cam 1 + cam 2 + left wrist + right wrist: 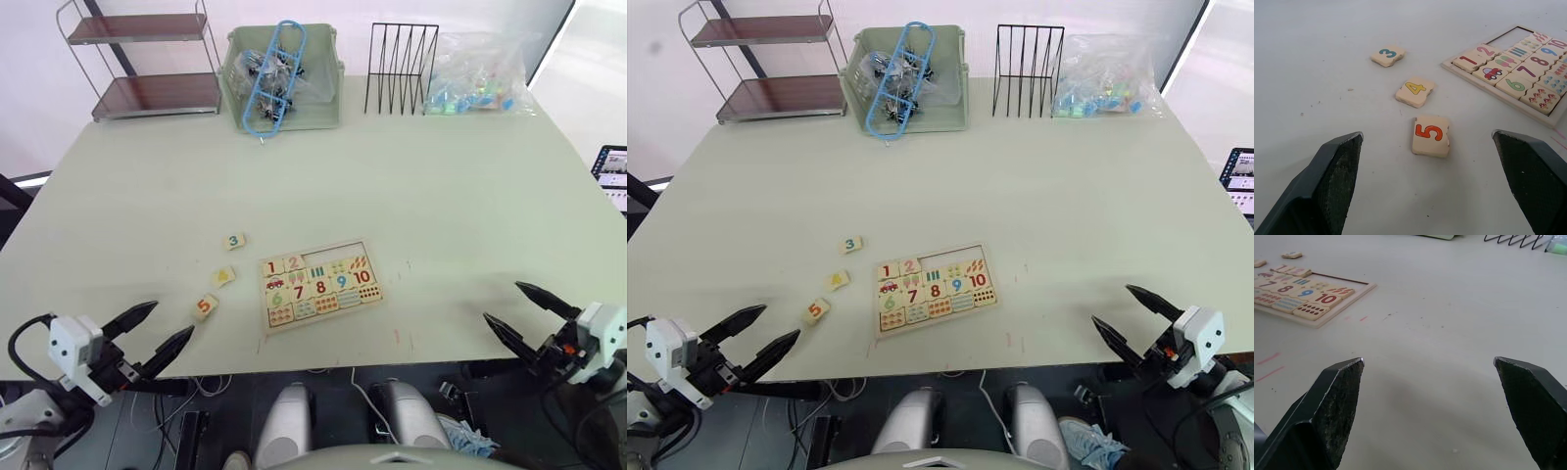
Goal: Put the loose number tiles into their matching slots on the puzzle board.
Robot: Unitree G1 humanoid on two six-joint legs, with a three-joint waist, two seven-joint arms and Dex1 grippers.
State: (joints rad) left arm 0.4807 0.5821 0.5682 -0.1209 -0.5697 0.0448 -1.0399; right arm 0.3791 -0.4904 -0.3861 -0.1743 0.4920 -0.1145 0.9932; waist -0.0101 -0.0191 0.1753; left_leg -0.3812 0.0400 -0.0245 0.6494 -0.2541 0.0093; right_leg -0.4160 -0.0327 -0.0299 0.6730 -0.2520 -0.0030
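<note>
Light wood board: we see the flat rectangular light-wood puzzle board [318, 286] lying between our two grippers, nearer the left one; tiles 1 and 2 sit in its far row, and the three slots [343, 251] beside them are bare.
Loose tiles: three small square light-wood number tiles lie off the board on our left gripper's side. The orange 5 tile [1431, 135] is closest, straight ahead of its fingertips; the yellow 4 tile [1416, 91] lies beyond it, and the teal 3 tile [1388, 55] farthest.
Left gripper [157, 336]: black fingers spread wide, holding nothing, at the table's near edge.
Right gripper [518, 313]: fingers likewise apart and empty, well away from board and tiles.
Step in hand: we judge two tiles done, and the left arm lined up for a pick.
Next move: reach forward, straddle the 5 tile and close on its edges; a thin flat tile will call for a low, square approach.
</note>
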